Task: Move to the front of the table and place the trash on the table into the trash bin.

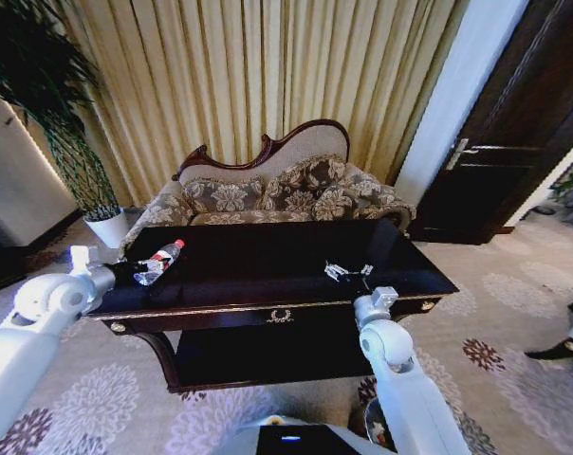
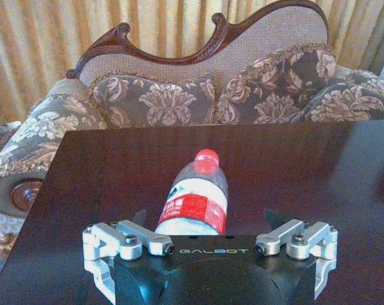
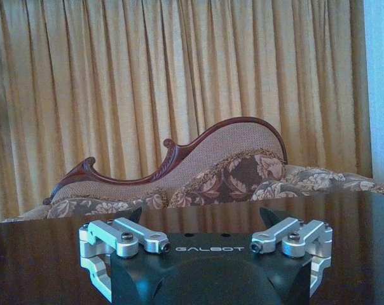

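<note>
Hovering at the table's (image 1: 268, 308) left end, left hand (image 2: 205, 219) is spread wide, the bottle (image 2: 195, 200) lying between its fingertips, ungrasped. Right hand (image 3: 201, 216) also released, low at front edge; bare table lies beyond.

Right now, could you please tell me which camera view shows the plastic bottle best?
The left wrist view: the plastic bottle lies close ahead of the open left claw, red cap and label plain. The head view shows it small, near the table's left end. The right wrist view faces the sofa.

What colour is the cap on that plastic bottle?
Red; the cap of the bottle shows best in the left wrist view.
</note>
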Robot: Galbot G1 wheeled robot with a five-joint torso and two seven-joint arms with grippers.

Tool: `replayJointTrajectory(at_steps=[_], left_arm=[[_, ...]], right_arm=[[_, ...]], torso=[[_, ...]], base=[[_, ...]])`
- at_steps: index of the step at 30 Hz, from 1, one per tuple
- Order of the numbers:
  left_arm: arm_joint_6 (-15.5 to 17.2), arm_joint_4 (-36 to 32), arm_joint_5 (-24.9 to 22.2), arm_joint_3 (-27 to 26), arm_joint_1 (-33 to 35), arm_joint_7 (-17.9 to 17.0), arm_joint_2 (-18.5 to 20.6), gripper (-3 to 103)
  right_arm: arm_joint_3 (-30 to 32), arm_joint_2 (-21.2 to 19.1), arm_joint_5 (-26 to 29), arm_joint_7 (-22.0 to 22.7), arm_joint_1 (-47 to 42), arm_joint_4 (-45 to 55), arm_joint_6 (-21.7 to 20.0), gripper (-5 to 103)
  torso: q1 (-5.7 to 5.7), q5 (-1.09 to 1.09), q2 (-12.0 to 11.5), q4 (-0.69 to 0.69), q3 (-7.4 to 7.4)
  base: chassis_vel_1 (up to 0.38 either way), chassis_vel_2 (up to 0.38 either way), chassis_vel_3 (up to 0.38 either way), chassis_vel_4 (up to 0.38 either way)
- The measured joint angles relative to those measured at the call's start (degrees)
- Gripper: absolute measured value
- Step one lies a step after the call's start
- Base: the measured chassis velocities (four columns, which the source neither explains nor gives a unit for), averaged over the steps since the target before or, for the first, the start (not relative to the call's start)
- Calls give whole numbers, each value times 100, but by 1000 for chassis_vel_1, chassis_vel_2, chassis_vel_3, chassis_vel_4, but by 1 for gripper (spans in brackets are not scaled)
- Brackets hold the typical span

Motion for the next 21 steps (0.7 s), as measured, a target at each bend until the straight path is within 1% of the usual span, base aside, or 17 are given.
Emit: replayJointTrajectory(at_steps=[7, 21], left_arm=[[-3, 27, 40, -150, 132, -1, -9, 100], [-6, 139, 218, -51, 177, -4, -106, 100]], right_arm=[[-25, 5, -23, 0, 4, -66, 17, 100], [-57, 13, -115, 0, -21, -91, 64, 100]], torso=[[0, 1, 0, 0, 0], [0, 0, 1, 0, 0]], base=[[0, 0, 0, 0], [0, 0, 0, 0]])
